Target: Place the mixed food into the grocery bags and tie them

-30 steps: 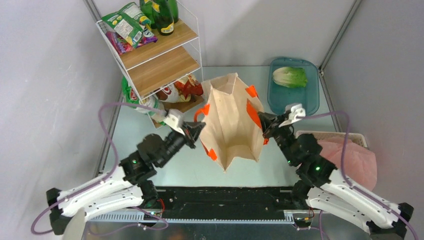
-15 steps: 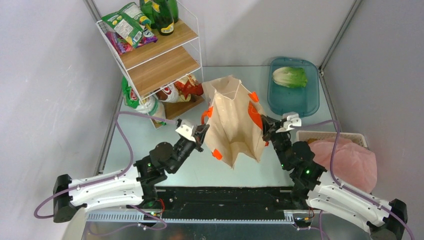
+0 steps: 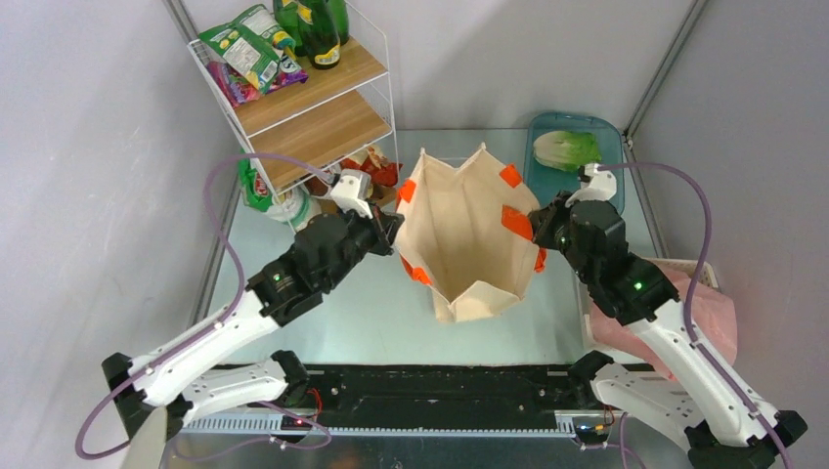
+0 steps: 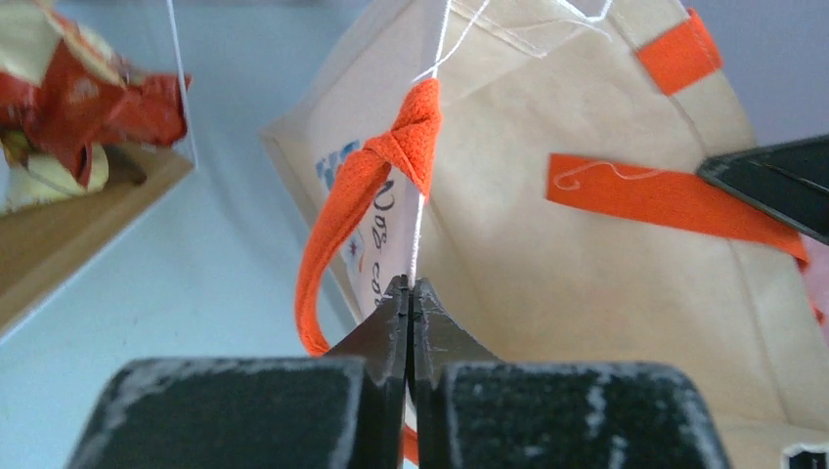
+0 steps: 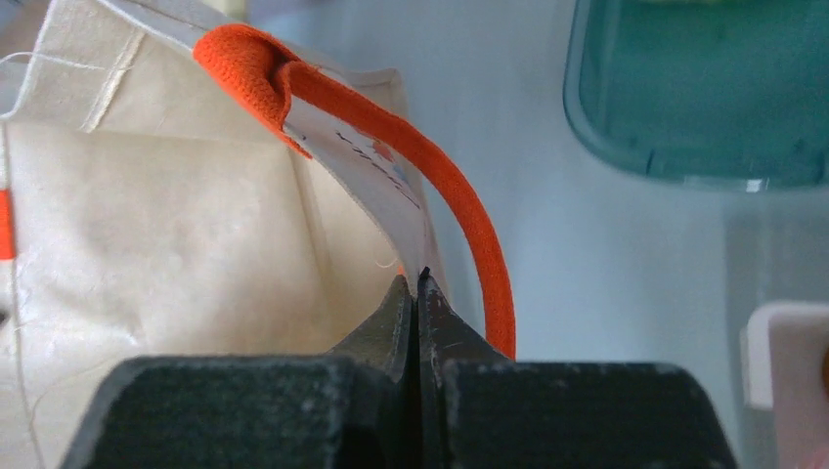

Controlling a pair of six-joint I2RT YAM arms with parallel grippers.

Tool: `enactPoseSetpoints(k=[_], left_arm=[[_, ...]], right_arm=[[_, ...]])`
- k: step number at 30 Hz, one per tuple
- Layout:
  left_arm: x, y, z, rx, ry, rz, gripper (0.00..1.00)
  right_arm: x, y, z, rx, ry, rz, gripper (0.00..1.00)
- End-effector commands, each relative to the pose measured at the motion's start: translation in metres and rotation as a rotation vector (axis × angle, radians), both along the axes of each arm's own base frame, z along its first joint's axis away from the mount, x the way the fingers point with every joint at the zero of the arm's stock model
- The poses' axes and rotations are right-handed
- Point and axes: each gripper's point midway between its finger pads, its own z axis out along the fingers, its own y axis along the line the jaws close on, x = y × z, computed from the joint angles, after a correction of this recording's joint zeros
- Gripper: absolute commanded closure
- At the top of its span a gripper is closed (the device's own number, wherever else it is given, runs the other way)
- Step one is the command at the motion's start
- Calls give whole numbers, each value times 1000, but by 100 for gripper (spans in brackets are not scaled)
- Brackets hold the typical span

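The beige tote [image 3: 469, 234] with orange handles stands open in the middle of the table. My left gripper [image 3: 389, 230] is shut on its left rim [image 4: 411, 283], beside an orange handle loop [image 4: 342, 225]. My right gripper [image 3: 540, 221] is shut on its right rim [image 5: 418, 278], next to the other orange handle [image 5: 469, 244]. The two grippers hold the mouth spread wide. The pale-green lettuce [image 3: 567, 149] lies in the teal tray [image 3: 606, 200] at the back right. The pink plastic bag [image 3: 709, 322] lies at the right over a white basket [image 3: 706, 274]. The bread rolls are hidden.
A white wire shelf [image 3: 313, 98] with wooden boards stands at the back left, holding snack packets [image 3: 244, 49] and dark green bottles [image 3: 318, 29]. More packets [image 3: 362, 176] sit on its lowest board, close to my left gripper. Grey walls close in left and right.
Both grippers have moved a little with the tote's rims in them. The tote was already open, and its mouth is now spread wider.
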Motion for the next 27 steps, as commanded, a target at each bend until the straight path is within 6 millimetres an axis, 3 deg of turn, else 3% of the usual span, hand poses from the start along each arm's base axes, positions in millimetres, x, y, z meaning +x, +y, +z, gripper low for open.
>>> enactPoseSetpoints(k=[1,2,3,4,5,7,11,16,22,27], left_arm=[[8,-9,-17,-51,140,-42,98],[11,-9,-19,-35,138,-38,95],[13,-7,-20,-27,135,-27,76],[13,-5,-19,-19,127,-21,64],[14,-2,-20,-14,124,-5,41],[15,11,-19,-21,111,51,20],[16,53,-18,-57,71,224,12],[29,98,-41,-101,78,460,9],[64,102,-59,-141,77,504,1],[104,100,-74,-58,90,491,0]], right_arm=[[-10,-2,-23,97,177,-12,100],[-8,-2,-27,104,193,-22,100],[-6,-3,-31,104,203,-32,100],[-4,-3,-33,102,212,-42,100],[-2,-4,-36,101,219,-51,100],[0,-4,-41,97,229,-58,100],[2,-6,-48,101,231,-68,100],[3,-4,-42,132,187,-58,100],[4,-2,-35,160,138,-46,100],[2,-1,-32,156,128,-23,100]])
